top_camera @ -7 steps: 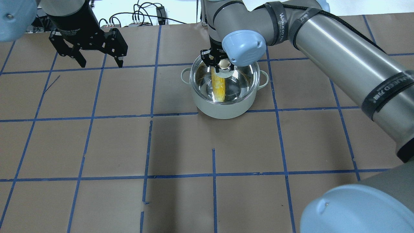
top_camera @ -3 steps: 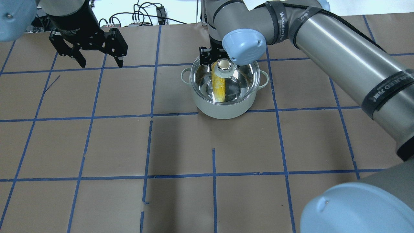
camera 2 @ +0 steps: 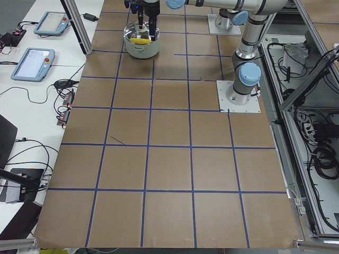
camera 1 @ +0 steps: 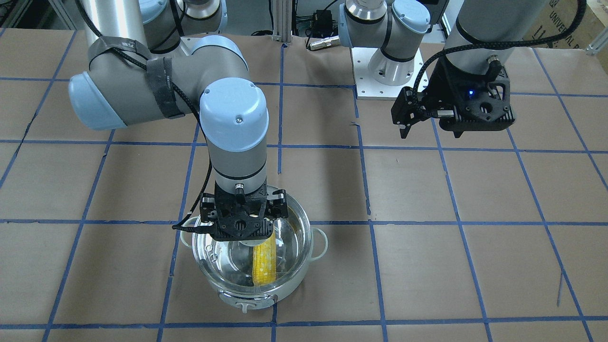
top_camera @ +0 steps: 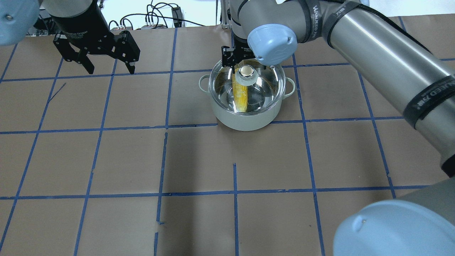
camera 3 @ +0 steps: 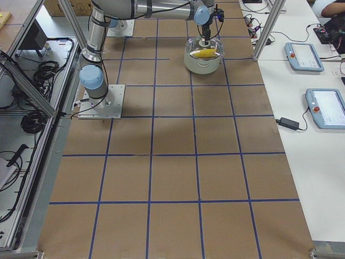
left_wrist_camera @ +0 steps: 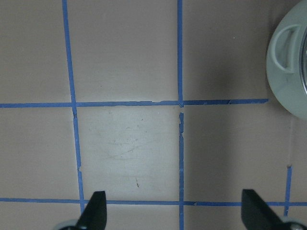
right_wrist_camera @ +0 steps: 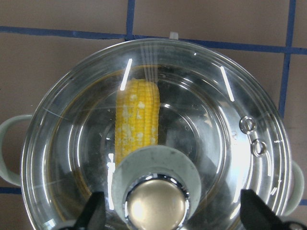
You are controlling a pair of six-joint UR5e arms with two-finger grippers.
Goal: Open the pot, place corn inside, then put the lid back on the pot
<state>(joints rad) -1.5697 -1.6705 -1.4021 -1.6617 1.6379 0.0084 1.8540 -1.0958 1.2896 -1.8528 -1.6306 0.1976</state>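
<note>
The mint-white pot (top_camera: pixel 245 121) stands at the table's far middle and shows in the front view (camera 1: pixel 247 298) too. The clear glass lid (top_camera: pixel 265 89) sits on it, its pale knob (top_camera: pixel 246 72) free. The yellow corn (top_camera: pixel 240 96) lies inside under the glass, clear in the right wrist view (right_wrist_camera: pixel 136 120). My right gripper (right_wrist_camera: pixel 175 213) hangs open just above the knob (right_wrist_camera: pixel 156 203), fingers wide on either side and touching nothing. My left gripper (top_camera: pixel 111 69) is open and empty above the table, well left of the pot.
Brown paper with a blue tape grid covers the table (top_camera: pixel 199 160). The pot's loop handle (left_wrist_camera: pixel 288 40) shows at the left wrist view's right edge. Cables and sockets (top_camera: pixel 160 17) lie beyond the far edge.
My right gripper has let go of the lid's knob and risen a little above it. The lid stays on the pot. The left arm has not moved.
</note>
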